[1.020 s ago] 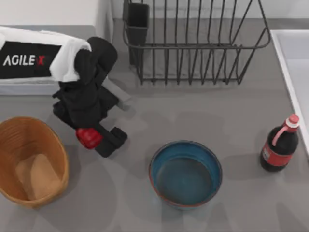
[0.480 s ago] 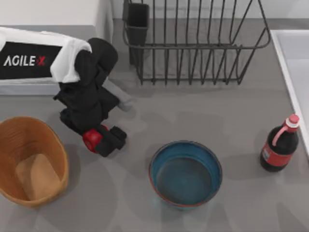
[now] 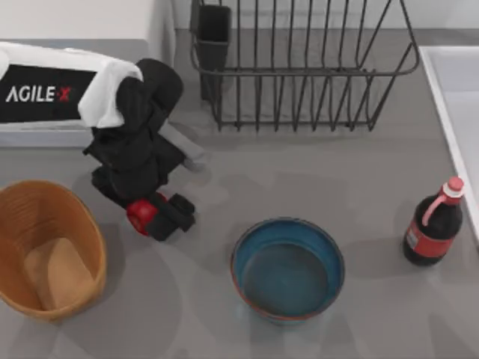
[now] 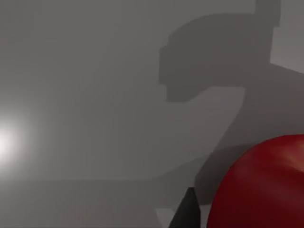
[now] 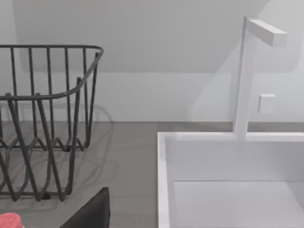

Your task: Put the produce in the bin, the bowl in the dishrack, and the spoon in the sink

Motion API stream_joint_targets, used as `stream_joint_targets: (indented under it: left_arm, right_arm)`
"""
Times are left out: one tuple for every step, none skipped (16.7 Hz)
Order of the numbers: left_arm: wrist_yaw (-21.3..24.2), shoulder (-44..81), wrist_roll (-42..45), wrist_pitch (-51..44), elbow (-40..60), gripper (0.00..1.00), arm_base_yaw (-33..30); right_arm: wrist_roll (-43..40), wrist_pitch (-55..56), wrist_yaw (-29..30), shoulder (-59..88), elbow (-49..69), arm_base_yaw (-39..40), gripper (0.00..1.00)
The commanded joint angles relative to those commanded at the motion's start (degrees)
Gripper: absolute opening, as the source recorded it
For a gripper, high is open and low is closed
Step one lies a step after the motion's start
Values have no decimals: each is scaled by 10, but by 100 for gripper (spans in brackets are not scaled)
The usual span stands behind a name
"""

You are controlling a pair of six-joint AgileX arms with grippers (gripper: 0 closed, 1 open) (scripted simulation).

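One arm, the left, hid half the produce (image 3: 140, 215) its jaws clamped, at three o'clock of the bin (image 3: 15, 217); the sink (image 3: 449, 90) was cut off.

A dark red-capped bottle (image 3: 434, 223) stands upright on the grey table (image 3: 299, 164) near its right edge
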Motion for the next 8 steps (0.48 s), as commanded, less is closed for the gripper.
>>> stream_joint_targets:
  left_arm:
    - [0,-2,0,-7,5,0,-1]
    - [0,-5,1,-20,14,0,-2]
    - [0,-10,1,-36,25,0,-2]
    - [0,-16,1,-56,38,0,-3]
    - [0,-22,0,-77,53,0,-3]
    - [0,-29,0,-101,68,0,-3]
    - [0,-37,-1,-124,84,0,-3]
    - [0,-44,-1,-147,98,0,-3]
  right_arm:
    - [0,0,0,0,0,0,100]
    - [0,0,0,0,0,0,100]
    - [0,0,0,0,0,0,100]
    - [0,0,0,0,0,0,100]
    - [0,0,0,0,0,0,100]
    - [0,0,0,0,0,0,100]
    - [0,0,0,0,0,0,100]
    - [0,0,0,0,0,0,100]
